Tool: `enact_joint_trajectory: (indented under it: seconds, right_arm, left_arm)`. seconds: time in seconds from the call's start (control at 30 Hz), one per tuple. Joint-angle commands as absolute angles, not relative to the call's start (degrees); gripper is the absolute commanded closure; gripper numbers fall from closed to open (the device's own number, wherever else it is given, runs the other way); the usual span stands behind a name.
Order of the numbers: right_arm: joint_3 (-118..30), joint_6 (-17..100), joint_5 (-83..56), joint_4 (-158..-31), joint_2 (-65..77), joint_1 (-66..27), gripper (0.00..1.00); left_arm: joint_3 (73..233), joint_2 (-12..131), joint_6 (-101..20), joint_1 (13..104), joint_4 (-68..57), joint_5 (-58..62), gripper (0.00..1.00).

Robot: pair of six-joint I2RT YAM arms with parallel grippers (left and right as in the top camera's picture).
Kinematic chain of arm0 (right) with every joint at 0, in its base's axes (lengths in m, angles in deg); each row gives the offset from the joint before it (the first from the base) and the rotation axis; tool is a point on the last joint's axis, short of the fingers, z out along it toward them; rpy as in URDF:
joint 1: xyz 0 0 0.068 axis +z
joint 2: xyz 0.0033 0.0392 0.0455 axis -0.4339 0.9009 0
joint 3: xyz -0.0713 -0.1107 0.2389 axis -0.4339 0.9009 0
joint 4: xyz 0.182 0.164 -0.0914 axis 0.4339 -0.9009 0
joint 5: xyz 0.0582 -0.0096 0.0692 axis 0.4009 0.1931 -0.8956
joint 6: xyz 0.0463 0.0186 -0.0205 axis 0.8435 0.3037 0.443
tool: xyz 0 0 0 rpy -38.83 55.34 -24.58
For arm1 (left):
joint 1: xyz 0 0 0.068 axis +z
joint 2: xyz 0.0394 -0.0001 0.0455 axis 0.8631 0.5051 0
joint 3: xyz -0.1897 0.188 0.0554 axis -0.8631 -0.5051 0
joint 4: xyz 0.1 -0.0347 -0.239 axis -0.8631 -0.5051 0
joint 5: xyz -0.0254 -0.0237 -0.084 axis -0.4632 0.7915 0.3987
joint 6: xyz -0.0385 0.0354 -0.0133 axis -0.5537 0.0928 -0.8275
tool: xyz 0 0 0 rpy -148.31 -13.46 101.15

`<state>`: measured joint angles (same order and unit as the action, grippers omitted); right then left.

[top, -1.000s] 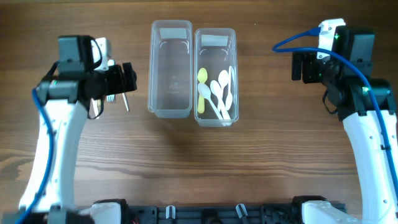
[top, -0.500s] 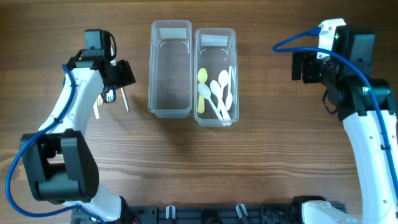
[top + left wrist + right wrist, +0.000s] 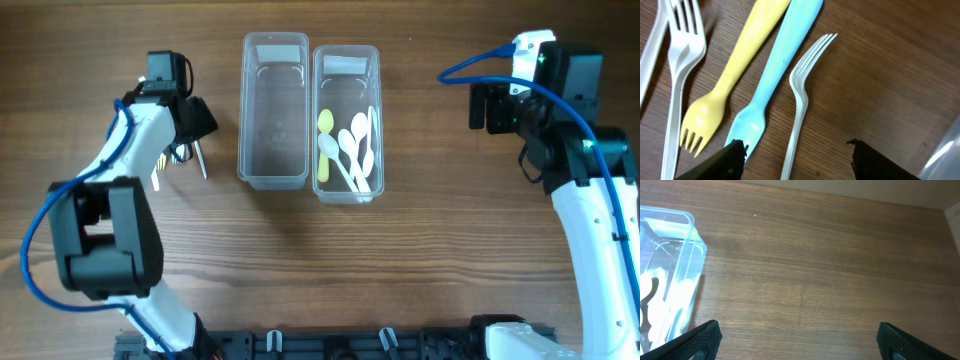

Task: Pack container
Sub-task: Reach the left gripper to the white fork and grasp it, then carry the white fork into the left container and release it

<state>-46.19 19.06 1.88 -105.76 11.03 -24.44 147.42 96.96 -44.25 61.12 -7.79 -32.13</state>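
Observation:
Two clear containers stand side by side at the back: the left one (image 3: pixel 273 110) is empty, the right one (image 3: pixel 347 80) holds several white spoons and a yellow one (image 3: pixel 324 145). Several forks lie left of them. In the left wrist view I see a white fork (image 3: pixel 801 102), a blue fork (image 3: pixel 776 75), a yellow fork (image 3: pixel 725 85) and another white fork (image 3: pixel 680 75). My left gripper (image 3: pixel 795 157) is open, low over the forks, its jaws on either side of the right-hand white fork's handle. My right gripper (image 3: pixel 797 340) is open and empty over bare table.
The right-hand white fork's handle (image 3: pixel 201 160) sticks out below the left gripper in the overhead view. The right container's corner (image 3: pixel 670 280) shows at the left of the right wrist view. The table's far edge (image 3: pixel 950 215) lies at the upper right there.
My left arm has swung back and toward the containers, lowering its gripper over the forks. The right arm has not moved.

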Motion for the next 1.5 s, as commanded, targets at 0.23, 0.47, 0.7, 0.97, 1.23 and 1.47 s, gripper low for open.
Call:
enact_joint_trajectory:
  seconds: [0.23, 0.47, 0.7, 0.97, 1.23, 1.47]
  right_arm:
    - [-46.6, 18.5, 3.1, -105.7, 11.5, -24.5, 0.01]
    - [-46.6, 18.5, 3.1, -105.6, 11.6, -24.5, 0.00]
    - [-46.6, 18.5, 3.1, -105.6, 11.6, -24.5, 0.00]
    - [-46.6, 18.5, 3.1, -105.6, 11.6, -24.5, 0.00]
    - [-46.6, 18.5, 3.1, -105.7, 11.6, -24.5, 0.00]
    - [-46.6, 18.6, 3.1, -105.6, 11.6, -24.5, 0.00]
  left_arm:
    - [147.2, 101.1, -34.0, 61.1, -6.5, -28.5, 0.30]
    - [146.6, 101.3, -32.9, 61.1, -5.7, -27.9, 0.58]
    - [144.2, 101.9, -32.9, 61.1, -3.6, -28.0, 0.54]
    - [142.2, 103.0, -32.9, 61.1, -2.1, -28.0, 0.90]
    - [142.4, 101.4, -33.1, 61.1, -3.7, -23.2, 0.96]
    - [144.2, 91.1, -33.1, 61.1, -4.3, -14.6, 0.96]
